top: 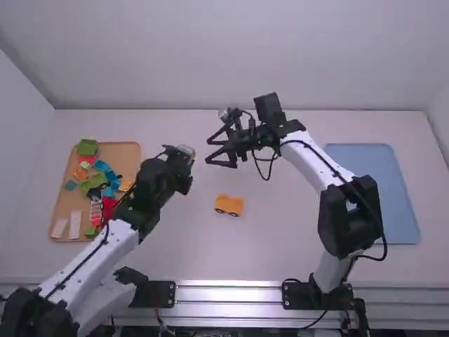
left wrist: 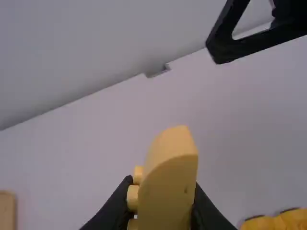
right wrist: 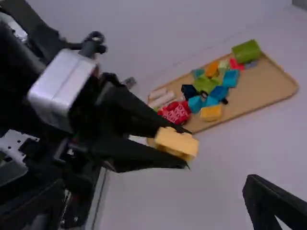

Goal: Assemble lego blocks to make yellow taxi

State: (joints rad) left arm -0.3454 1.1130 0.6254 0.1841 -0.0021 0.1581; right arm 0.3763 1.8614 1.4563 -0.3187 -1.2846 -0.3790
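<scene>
The left jaws grasp a curved yellow block, its rounded end projecting, presumably for transfer to the right jaws, parted opposite. The orange wheeled base rests on the worktop, nearside of both jaws.

In the left wrist view, the yellow block covers part of the left gripper's fingers, and the edge crops both it and the wheeled base beyond them. Behind the left gripper, the right wrist view hides a tray corner.
</scene>
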